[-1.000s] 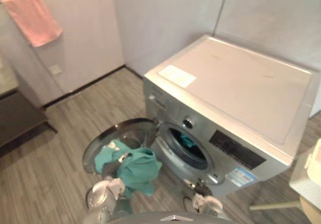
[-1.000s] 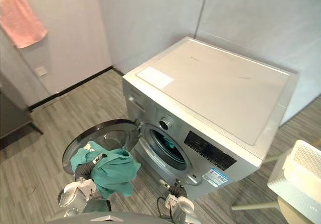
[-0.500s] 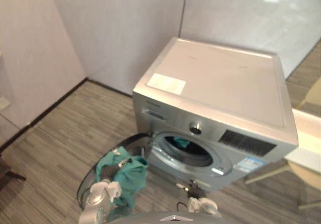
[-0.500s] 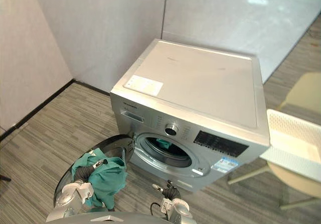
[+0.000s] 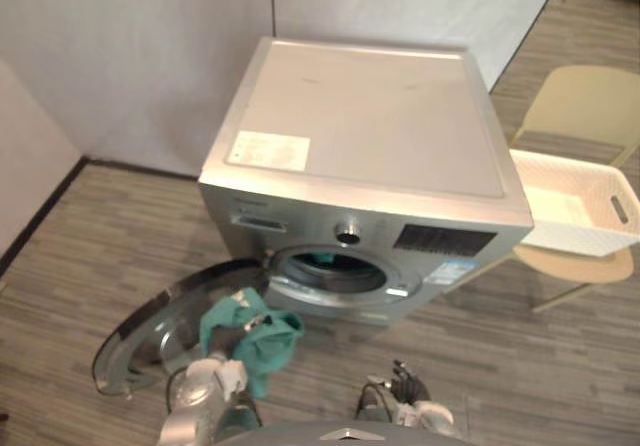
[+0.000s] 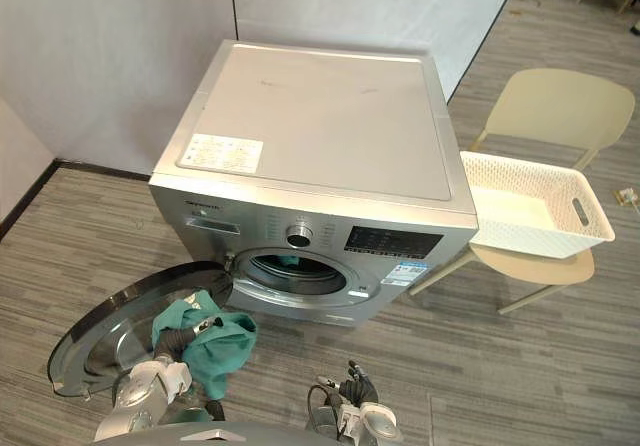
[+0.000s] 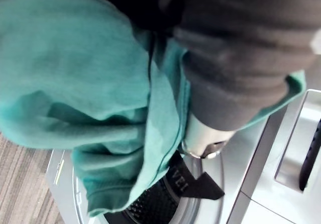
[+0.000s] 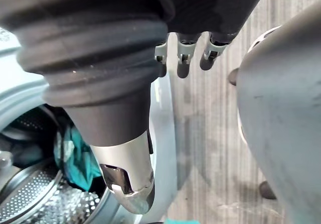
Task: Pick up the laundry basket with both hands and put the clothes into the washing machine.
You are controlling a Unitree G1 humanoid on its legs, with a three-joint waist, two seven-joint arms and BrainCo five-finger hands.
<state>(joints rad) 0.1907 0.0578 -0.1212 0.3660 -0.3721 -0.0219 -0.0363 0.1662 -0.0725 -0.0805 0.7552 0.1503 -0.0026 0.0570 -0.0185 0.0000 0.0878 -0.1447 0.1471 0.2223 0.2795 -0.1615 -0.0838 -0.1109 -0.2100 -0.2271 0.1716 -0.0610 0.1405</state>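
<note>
**Ops:** Where's the cloth?
**Me:** The teal garment point(image 6: 222, 348) is at my left hand point(image 6: 188, 332). It's bunched up and wrapped over the hand, hanging clear of the floor point(image 6: 480, 366).

**Ops:** Grip?
**Me:** In my wrist view the cloth buries most of that hand. I read the hand as curled round the bundle, but can't confirm it. One silver finger pokes out past the fabric.

**Ops:** Position against the machine?
**Me:** Hand and cloth are low, in front of the washing machine point(image 6: 320, 136) and towards its left. They show against the near edge of the door point(image 6: 105, 331), which is swung wide open. The drum opening point(image 6: 295, 276) is near, up and to the right of the bundle. The cloth is outside the opening and apart from its rim. From my wrist, the opening shows just past the hanging fabric.

**Ops:** Anything in the drum?
**Me:** Another teal piece point(image 8: 75, 156) lies inside, against the perforated wall.

**Ops:** Other hand?
**Me:** My right hand point(image 8: 125, 179) is low in front of the machine, to the right of the left one. Its fingers point(image 8: 183, 66) are straight and relaxed, holding nothing.

**Ops:** Basket?
**Me:** The white laundry basket point(image 6: 530, 224) sits on the beige chair point(image 6: 565, 106) to the machine's right, well apart from both hands.
</note>
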